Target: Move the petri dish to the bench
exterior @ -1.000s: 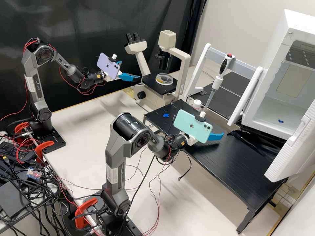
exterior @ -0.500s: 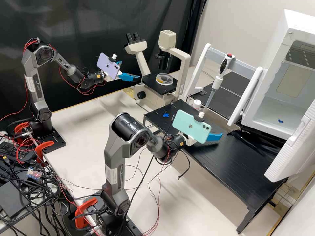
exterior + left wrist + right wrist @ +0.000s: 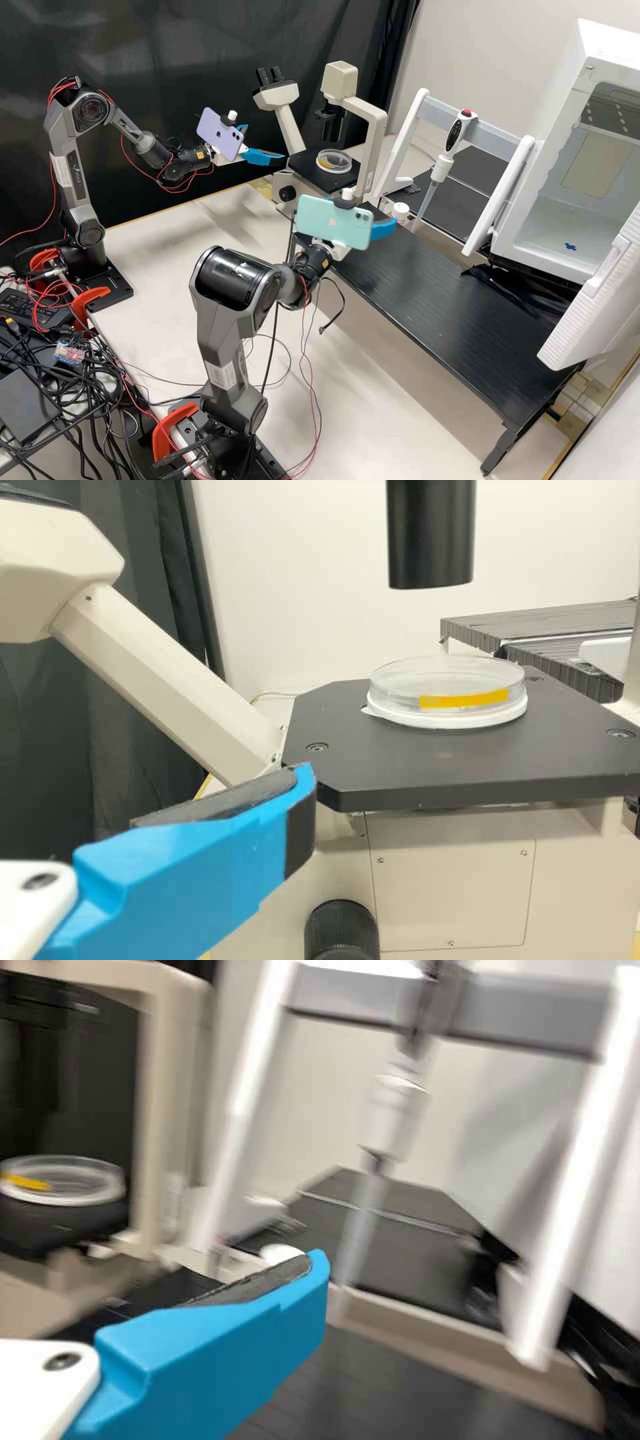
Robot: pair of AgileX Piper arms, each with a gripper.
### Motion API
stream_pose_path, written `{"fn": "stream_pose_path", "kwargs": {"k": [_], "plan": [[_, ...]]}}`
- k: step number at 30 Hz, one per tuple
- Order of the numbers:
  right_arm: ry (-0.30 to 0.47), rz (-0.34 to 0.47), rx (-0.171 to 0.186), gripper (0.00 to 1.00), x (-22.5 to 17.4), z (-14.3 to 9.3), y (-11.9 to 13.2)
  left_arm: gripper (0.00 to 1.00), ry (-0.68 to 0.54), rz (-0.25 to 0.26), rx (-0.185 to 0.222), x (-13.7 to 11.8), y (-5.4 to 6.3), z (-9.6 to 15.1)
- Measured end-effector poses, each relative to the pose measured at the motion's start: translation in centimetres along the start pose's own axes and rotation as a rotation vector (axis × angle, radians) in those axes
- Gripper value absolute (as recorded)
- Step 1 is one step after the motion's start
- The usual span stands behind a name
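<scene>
Petri dish (image 3: 334,161): flat on microscope stage (image 3: 311,175), upper centre. Left gripper (image 3: 267,142), upper left, and right gripper (image 3: 380,215), centre: spread, empty. Advised: straddle the dish low, squeeze lightly, lift level.

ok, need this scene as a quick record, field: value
petri dish: clear, yellow strip, on white base
dish_location: microscope stage
left pincer: open, beside microscope, empty
pipette: on rack crossbar, tip down
white chamber: door open, blue mark on floor
task_state: dish not on bench yet
</scene>
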Motion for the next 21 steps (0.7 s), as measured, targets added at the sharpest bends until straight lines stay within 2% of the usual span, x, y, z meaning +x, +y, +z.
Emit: {"fn": "stream_pose_path", "kwargs": {"k": [3,7,12,16,21], "plan": [[0.041,-0.003,-0.033,1.00,0.4,-1.8,-0.2,1.00,0.000,0.000,0.000,0.0,0.0,0.0],[0.064,-0.018,-0.036,1.00,1.7,-4.1,-0.5,1.00,0.000,0.000,0.000,0.0,0.0,0.0],[0.115,-0.082,-0.088,1.00,3.7,-7.3,-1.3,1.00,0.000,0.000,0.000,0.0,0.0,0.0],[0.129,-0.108,-0.104,1.00,5.9,-9.3,-1.5,1.00,0.000,0.000,0.000,0.0,0.0,0.0],[0.120,-0.167,-0.087,1.00,9.7,-11.3,-2.0,1.00,0.000,0.000,0.000,0.0,0.0,0.0]]}}
